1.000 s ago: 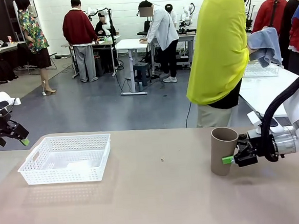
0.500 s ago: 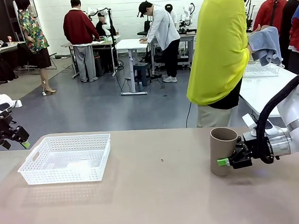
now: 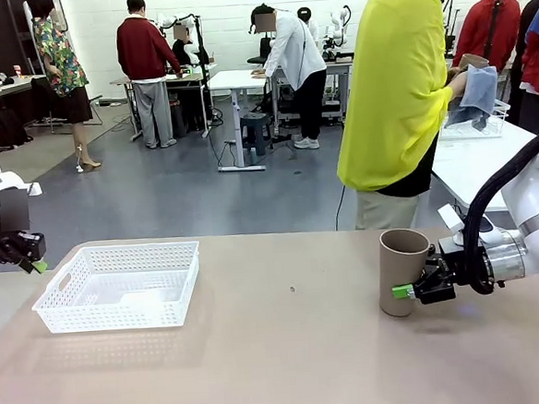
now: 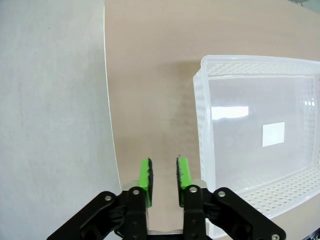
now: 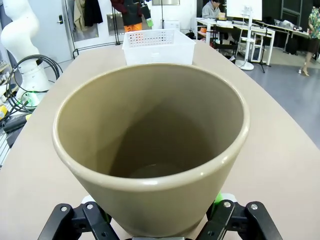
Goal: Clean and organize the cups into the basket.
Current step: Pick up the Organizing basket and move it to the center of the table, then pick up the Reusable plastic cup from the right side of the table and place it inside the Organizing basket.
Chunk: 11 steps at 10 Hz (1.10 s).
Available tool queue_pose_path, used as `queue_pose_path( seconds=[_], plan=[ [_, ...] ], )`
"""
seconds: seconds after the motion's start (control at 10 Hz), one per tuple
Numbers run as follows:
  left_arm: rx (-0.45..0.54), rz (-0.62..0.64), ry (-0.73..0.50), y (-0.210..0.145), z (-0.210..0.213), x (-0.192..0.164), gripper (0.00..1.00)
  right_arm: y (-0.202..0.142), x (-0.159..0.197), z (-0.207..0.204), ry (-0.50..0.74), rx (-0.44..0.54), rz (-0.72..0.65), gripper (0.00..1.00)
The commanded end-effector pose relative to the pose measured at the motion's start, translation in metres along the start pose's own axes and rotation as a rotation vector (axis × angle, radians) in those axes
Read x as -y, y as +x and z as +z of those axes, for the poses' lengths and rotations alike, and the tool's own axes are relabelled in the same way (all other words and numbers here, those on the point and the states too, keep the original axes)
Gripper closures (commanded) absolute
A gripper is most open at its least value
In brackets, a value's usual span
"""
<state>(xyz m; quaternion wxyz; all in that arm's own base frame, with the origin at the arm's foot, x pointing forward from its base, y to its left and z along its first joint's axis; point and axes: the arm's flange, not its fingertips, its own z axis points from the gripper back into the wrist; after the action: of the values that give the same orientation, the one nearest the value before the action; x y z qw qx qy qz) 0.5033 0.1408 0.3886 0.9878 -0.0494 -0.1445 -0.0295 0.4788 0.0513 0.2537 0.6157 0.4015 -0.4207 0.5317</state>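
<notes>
On the tabletop (image 3: 289,349), the basket (image 3: 111,315) sits toward 9 o'clock and the cup (image 3: 402,267) stands upright toward 3 o'clock, well apart. The right jaws lie at the cup's 3 o'clock, around its lower half. The left jaws hang at the basket's 9 o'clock, over the tabletop's edge. A person (image 3: 396,91) stands beyond the cup, at 12 o'clock.

Left claw (image 4: 163,172) black — green pads (image 4: 146,175), silver screws (image 4: 136,191).
</notes>
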Motion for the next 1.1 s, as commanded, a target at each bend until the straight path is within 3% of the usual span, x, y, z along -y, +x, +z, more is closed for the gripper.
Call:
queue_pose_path(
  seconds=[0.0,0.1,0.2,0.3,0.5,0.7,0.8,0.9,1.0],
  plan=[
    [-0.004,0.002,-0.026,0.005,0.0,-0.006,1.0,0.0,-0.002,0.002,0.002,0.016,0.023,0.77],
    [-0.005,0.006,-0.024,0.005,0.001,-0.006,1.0,0.0,-0.002,0.003,-0.002,0.015,0.024,1.0],
    [-0.002,0.008,-0.027,0.006,0.002,-0.007,1.0,0.0,-0.001,0.003,-0.01,0.013,0.024,0.77],
    [-0.003,0.015,-0.032,0.006,0.003,-0.007,1.0,-0.001,-0.001,0.004,-0.013,0.012,0.025,1.0],
    [0.01,0.031,-0.051,0.004,0.006,-0.007,1.0,0.0,-0.002,0.004,-0.018,0.008,0.022,1.0],
    [0.025,0.059,-0.072,0.0,0.019,-0.003,1.0,0.001,-0.003,0.005,-0.023,-0.001,0.02,0.47],
    [0.007,0.065,-0.076,-0.002,0.021,0.001,0.79,0.003,-0.006,0.006,-0.027,-0.003,0.022,0.47],
    [-0.002,0.048,-0.091,-0.003,0.022,0.004,0.39,0.004,-0.007,0.007,-0.02,-0.01,0.02,0.47],
    [-0.003,0.037,-0.091,-0.004,0.024,0.008,0.19,0.004,-0.007,0.008,-0.015,-0.016,0.019,0.47]
  ],
)
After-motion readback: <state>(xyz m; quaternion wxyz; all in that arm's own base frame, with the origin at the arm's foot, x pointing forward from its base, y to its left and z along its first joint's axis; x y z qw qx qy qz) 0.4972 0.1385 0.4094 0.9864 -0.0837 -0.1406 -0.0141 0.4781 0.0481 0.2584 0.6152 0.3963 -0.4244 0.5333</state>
